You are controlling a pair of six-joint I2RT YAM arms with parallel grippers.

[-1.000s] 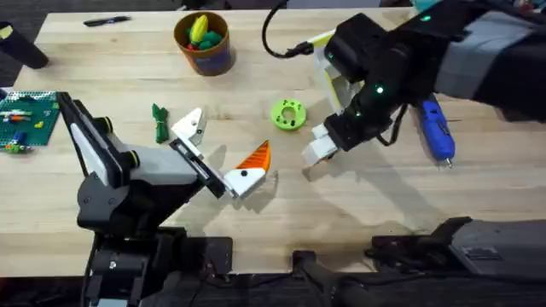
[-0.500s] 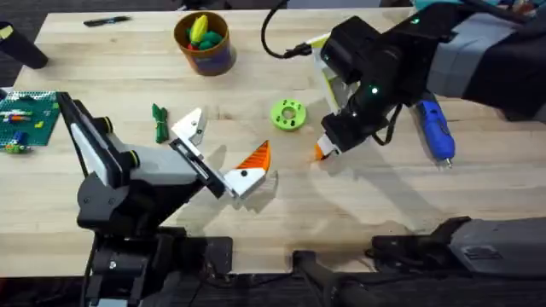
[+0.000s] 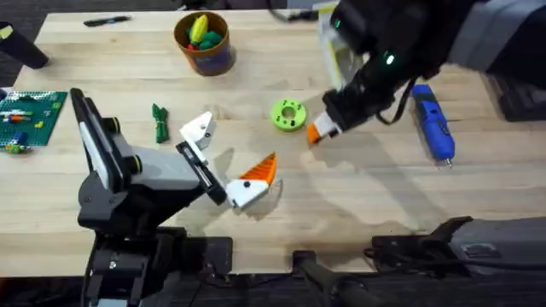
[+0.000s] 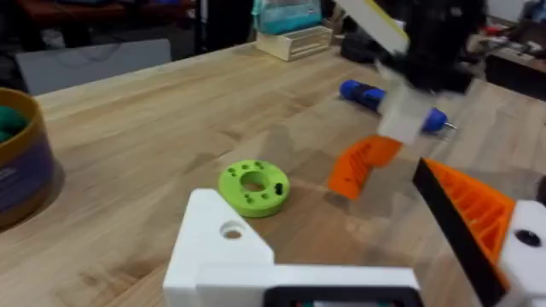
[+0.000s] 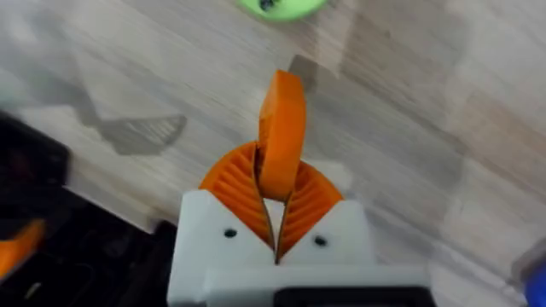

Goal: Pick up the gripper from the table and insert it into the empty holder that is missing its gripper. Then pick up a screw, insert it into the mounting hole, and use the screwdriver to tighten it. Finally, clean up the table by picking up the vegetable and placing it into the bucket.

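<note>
The small orange gripper [image 5: 281, 128] is pinched between the ridged orange pads of my right gripper [image 5: 275, 183], which is shut on it above the table. In the overhead view the orange gripper [image 3: 315, 132] hangs from the right gripper [image 3: 324, 128] just right of a lime-green disc [image 3: 287, 114]. My left gripper [image 3: 235, 147] is open. One of its fingers is the bare white holder [image 3: 200, 130] [image 4: 223, 247]; the other carries an orange tip [image 3: 260, 169]. The blue screwdriver [image 3: 432, 128] lies at the right. The dark green vegetable [image 3: 159, 122] lies left of the holder. The bucket [image 3: 203, 40] stands at the back.
A yellow and green toy sits in the bucket. A green brick board [image 3: 26, 119] lies at the left edge and a black pen [image 3: 107, 20] at the back left. Bare wood shows between the two grippers and along the front.
The right gripper closed on the orange gripper, lifted it off the table and carried it toward the back. The left gripper turned slightly.
</note>
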